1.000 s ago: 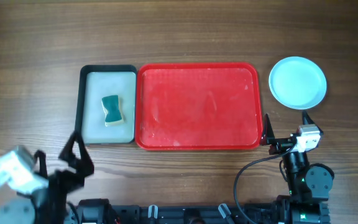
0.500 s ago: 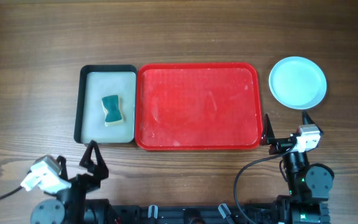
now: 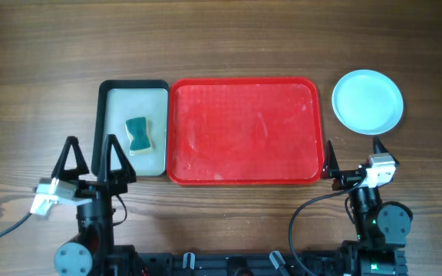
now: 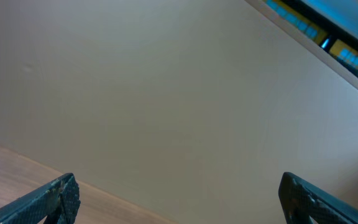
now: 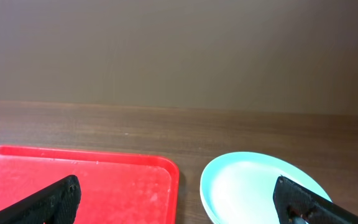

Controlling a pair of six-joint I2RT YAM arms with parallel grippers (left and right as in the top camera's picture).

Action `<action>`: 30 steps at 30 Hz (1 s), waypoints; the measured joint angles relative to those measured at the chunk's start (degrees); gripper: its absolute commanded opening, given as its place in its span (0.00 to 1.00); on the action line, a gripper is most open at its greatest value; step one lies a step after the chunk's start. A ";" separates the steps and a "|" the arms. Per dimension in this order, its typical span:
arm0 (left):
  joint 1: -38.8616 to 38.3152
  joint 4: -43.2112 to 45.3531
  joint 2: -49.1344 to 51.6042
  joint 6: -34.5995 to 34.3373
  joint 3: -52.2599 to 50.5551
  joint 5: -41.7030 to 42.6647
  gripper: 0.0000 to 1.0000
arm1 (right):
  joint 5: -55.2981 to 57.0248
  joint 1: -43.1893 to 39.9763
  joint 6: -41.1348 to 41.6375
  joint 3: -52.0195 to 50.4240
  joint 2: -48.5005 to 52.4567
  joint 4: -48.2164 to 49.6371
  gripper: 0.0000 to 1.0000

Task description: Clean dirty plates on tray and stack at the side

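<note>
At near edge, left side: left tool [image 3: 90,149] swung in from near-left corner, now upright, jaws wide, empty. Right tool [image 3: 354,149] unmoved, wide too. Mid-counter: tray [image 3: 244,130] bare; one plate twd far-right corner. Task prob. not done, left arm moving.

A sponge [image 3: 136,135] lies in the smaller tray [image 3: 133,83], just left of the large tray [image 3: 244,130] — plate [image 3: 367,101] to its right.

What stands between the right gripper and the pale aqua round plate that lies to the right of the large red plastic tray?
Nothing visible does. Only bare brown wooden table separates the open right gripper from the pale aqua round plate. The large red plastic tray lies off to one side, not in that path.
</note>
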 measured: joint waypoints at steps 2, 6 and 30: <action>0.00 0.59 0.00 0.00 -1.95 0.59 1.00 | 0.00 0.00 0.00 0.00 0.00 0.00 1.00; 0.00 0.72 0.00 0.00 -4.90 1.20 1.00 | 0.00 0.00 0.00 0.00 0.00 0.00 1.00; 0.00 -15.91 0.11 4.72 -9.27 1.46 1.00 | 0.00 0.00 0.00 0.00 0.00 0.00 1.00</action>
